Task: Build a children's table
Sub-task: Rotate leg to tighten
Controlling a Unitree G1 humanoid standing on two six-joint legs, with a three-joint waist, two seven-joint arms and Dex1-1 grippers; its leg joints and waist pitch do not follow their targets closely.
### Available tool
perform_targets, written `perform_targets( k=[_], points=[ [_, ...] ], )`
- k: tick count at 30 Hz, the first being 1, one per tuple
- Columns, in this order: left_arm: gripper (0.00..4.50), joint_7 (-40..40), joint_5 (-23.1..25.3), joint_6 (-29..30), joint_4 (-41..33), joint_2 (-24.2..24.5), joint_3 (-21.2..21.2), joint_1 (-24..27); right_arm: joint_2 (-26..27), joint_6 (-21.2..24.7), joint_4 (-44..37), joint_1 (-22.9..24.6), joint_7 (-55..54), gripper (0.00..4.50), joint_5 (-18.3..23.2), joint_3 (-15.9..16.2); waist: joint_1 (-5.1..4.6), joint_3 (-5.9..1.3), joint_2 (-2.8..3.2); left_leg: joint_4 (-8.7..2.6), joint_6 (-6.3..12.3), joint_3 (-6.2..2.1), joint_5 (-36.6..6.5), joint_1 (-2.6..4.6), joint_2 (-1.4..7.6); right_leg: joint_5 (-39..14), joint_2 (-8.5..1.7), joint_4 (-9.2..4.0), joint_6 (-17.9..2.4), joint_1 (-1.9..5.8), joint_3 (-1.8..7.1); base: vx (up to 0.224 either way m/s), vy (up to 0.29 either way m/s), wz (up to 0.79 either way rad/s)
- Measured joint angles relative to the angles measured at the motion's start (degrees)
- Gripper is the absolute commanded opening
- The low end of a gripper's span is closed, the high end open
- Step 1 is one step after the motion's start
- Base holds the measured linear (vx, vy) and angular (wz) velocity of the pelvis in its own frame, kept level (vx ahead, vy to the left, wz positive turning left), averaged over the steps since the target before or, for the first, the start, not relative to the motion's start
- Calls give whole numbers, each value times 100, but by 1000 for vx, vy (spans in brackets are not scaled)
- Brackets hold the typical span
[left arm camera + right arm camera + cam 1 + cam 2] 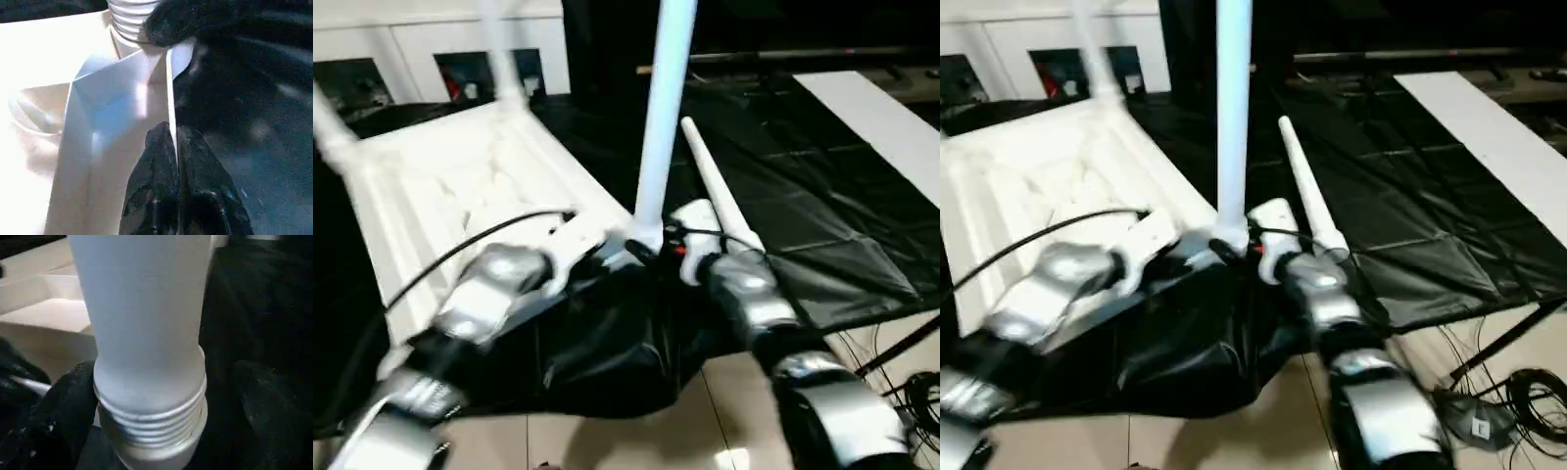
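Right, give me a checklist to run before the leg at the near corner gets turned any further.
1. Tabletop lies upside down on the black sheet: ok.
2. Left gripper shut on the tabletop's rim, steadying it: ok.
3. Near leg stands upright at the corner socket: ok.
4. Thread fully in: not ok, ridges are exposed above the socket.
5. Right gripper holding the leg: not ok, its fingers stand open on both sides of the leg.
6. Spare leg lying on the sheet, out of the way: cannot tell, it lies close by the right gripper.
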Motion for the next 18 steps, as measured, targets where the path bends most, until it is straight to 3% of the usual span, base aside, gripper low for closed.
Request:
perform_targets(
  k=[10,18],
  points=[
    [0,-848,-314,-252,-522,582,-6,455,-424,120,-865,338,1564,447,38,490,15,9,-23,73,16,0,-9,-32,4,6,-8,27,-8,-2,0,0,0,0],
    [0,-1145,-369,-306,-623,820,-20,548,-478,118,-1035,422,1946,447,37,660,8,12,-36,118,15,-1,-8,-30,12,6,-9,81,-8,-3,3,0,0,0]
  ],
)
